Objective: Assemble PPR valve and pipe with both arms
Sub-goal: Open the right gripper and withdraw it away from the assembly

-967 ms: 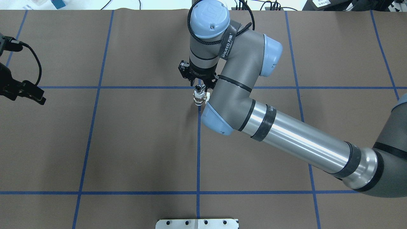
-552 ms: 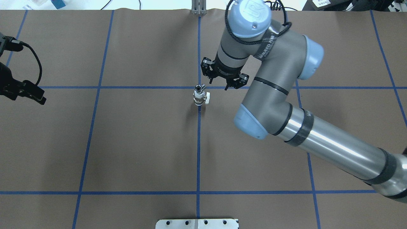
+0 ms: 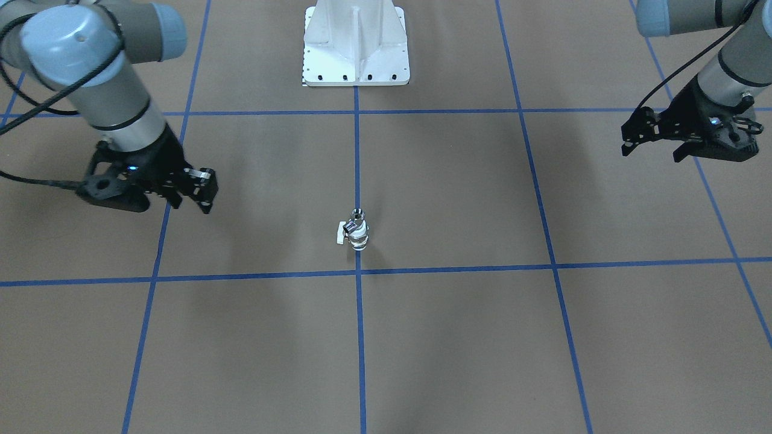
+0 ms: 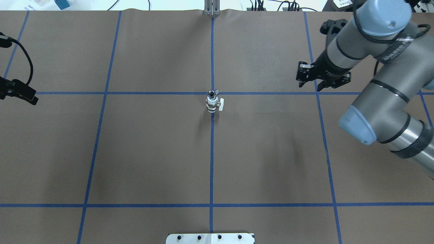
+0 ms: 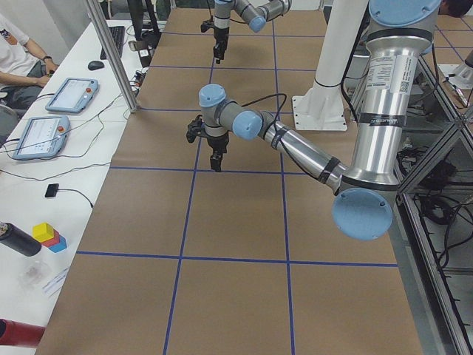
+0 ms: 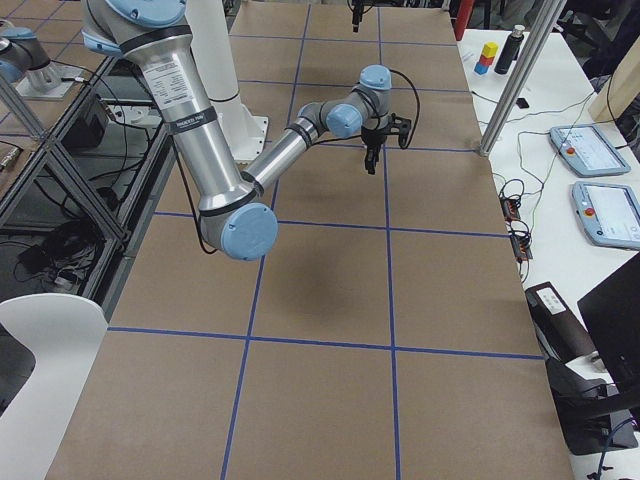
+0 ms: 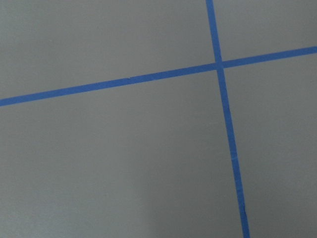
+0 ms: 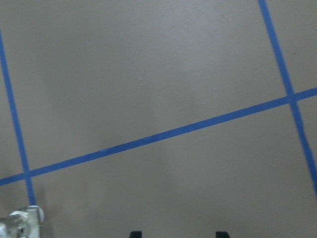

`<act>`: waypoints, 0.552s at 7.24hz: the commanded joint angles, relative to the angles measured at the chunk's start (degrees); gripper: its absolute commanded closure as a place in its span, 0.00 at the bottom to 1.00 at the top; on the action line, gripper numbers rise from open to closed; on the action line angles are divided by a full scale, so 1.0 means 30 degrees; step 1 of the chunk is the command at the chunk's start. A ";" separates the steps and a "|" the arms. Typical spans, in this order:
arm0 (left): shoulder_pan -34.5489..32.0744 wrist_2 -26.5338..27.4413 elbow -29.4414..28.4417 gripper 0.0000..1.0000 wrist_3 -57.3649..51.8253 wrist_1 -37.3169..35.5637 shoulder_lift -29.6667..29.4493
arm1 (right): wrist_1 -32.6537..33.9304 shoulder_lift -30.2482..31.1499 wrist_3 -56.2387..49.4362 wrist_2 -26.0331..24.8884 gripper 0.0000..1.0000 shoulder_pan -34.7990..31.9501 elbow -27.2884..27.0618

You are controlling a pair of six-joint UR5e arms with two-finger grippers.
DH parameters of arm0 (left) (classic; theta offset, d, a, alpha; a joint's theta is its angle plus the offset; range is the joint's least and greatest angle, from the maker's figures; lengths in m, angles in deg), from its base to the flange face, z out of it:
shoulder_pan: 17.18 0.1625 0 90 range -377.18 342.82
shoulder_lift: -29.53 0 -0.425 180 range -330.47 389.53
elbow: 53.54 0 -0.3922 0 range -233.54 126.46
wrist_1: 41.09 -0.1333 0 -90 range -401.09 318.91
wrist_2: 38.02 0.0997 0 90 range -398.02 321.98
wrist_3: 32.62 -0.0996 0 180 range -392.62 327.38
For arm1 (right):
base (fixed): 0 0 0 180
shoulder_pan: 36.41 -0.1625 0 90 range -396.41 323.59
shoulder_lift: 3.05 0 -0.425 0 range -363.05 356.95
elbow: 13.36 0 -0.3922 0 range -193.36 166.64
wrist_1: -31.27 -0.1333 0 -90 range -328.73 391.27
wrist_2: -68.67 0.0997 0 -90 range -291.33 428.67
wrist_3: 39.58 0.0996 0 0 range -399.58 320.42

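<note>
Underneath, brown tabletop point(image 4: 152, 152) with blue tape grid point(image 4: 211, 152); white benches point(image 5: 44, 177) alongside.

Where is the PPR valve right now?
Overhead view: the PPR valve stands upright mid-table on the central blue line, just robot-side of the far cross line.

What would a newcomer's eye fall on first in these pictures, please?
The valve stands upright and alone at the middle of the brown table, on a blue tape line, with the shiny pipe on its top. Both arms are off to the sides, well apart from it. The right claw and the left claw hang open and empty above the table.
</note>
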 commanded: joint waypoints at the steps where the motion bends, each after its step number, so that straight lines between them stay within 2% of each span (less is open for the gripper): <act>1: -0.1680 0.0201 -0.0104 0.01 -0.2502 -0.0357 0.0831 | -0.0032 0.3221 -0.6353 0.1063 0.36 -0.3082 -0.0035; 4: -0.3086 -0.0032 -0.0309 0.01 -0.4700 -0.0448 0.1971 | -0.0033 0.6013 -1.3160 0.2792 0.34 -0.6600 0.0635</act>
